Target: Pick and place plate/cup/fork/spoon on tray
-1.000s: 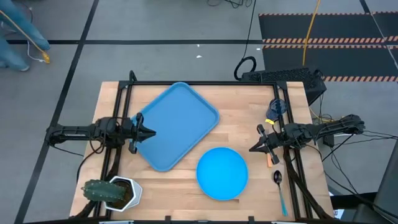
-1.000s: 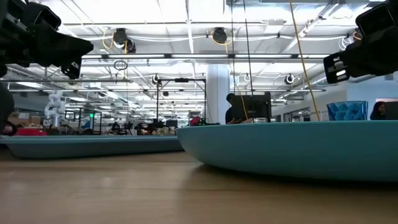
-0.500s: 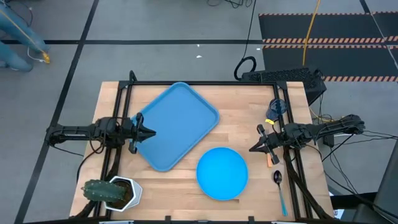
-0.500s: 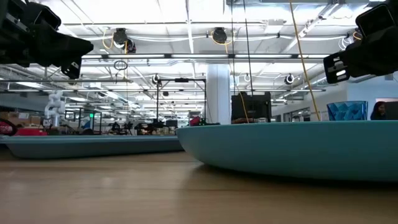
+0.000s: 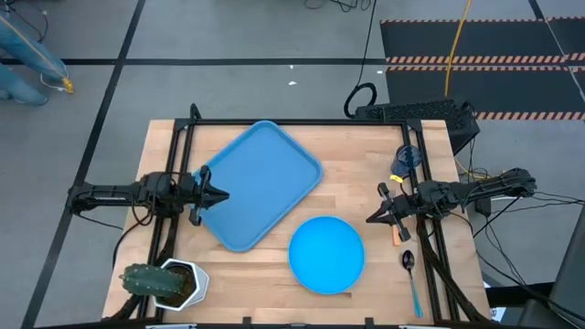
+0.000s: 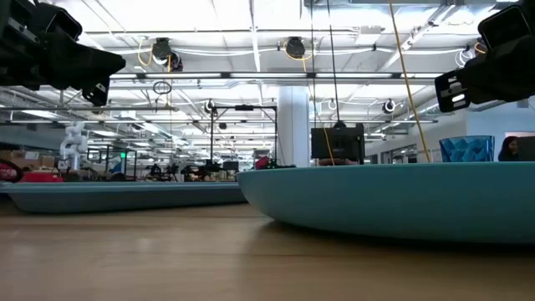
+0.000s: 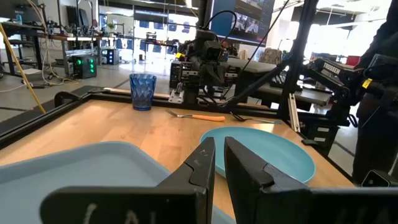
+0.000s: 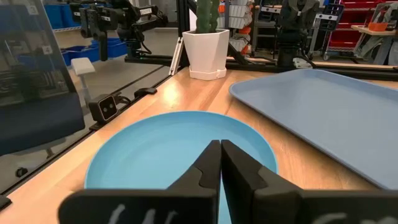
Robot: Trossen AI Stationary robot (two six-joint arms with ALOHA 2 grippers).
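The blue tray (image 5: 260, 183) lies slantwise on the table's far left half. The round blue plate (image 5: 327, 253) lies near the front, right of the tray. The dark-blue cup (image 5: 407, 157) stands at the far right. The orange-handled fork (image 5: 398, 235) lies partly under my right arm, and the spoon (image 5: 411, 274) lies near the front right corner. My left gripper (image 5: 222, 195) hovers shut and empty over the tray's left edge (image 7: 93, 168). My right gripper (image 5: 369, 219) hovers shut and empty just right of the plate (image 8: 174, 149).
A potted cactus in a white pot (image 5: 166, 283) stands at the front left corner. A black frame (image 5: 302, 122) runs along the table's far, left and right sides. Bare wood shows between the tray and the cup.
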